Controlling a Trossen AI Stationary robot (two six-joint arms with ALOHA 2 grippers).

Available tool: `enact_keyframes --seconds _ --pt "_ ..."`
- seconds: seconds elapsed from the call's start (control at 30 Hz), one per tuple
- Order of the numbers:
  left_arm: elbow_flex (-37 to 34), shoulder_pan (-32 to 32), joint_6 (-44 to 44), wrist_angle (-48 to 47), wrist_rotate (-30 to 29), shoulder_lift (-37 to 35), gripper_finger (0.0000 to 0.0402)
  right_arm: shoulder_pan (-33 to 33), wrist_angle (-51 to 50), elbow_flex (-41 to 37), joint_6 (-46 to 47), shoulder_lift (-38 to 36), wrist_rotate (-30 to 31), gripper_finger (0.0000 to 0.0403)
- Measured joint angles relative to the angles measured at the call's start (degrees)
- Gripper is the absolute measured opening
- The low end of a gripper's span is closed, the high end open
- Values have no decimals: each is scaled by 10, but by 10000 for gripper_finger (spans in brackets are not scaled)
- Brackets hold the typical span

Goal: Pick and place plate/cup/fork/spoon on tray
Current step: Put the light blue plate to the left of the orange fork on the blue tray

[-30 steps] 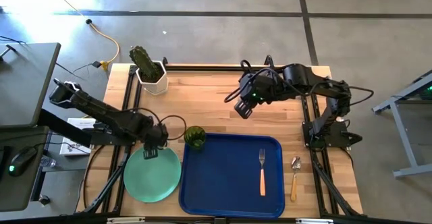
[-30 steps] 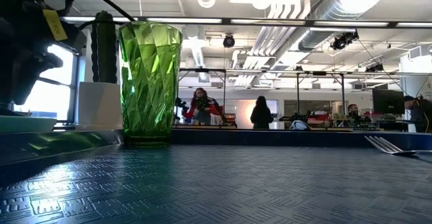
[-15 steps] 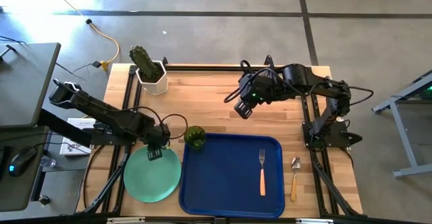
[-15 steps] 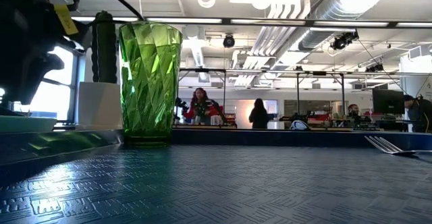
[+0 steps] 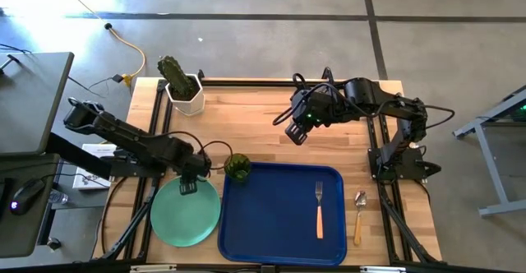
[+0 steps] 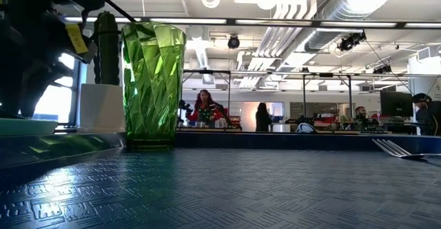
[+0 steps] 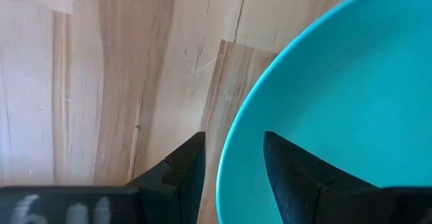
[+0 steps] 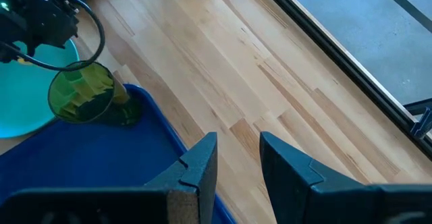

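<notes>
The left hand (image 5: pixel 186 184) straddles the plate's (image 5: pixel 186 215) rim at its 12 o'clock edge, fingers (image 7: pixel 185 166) apart and not yet clamped, one outside and one over the dish, likely to pinch and lift it. The plate lies on the desk (image 5: pixel 246 125) at the tray's (image 5: pixel 279 215) 9 o'clock side. The right hand (image 5: pixel 296 133) waits open above bare wood.

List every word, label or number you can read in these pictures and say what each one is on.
Blurred pale digits, perhaps "60", on the left gripper body by the plate: too blurred to be sure.
Yellow tag on the arm: no readable text.
White papers beside the table: print too small.
Nothing else readable.
</notes>
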Motion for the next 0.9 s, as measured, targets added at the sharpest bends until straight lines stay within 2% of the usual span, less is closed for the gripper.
enact_keyframes --seconds 0.53,0.7,0.9 --pt "0 34 85 -2 3 21 138 0 1 0 4 0 0 103" --pt "0 34 82 -5 11 20 138 0 1 0 4 0 -3 103" --pt "0 34 36 -14 14 -2 138 0 2 0 4 0 -3 103"
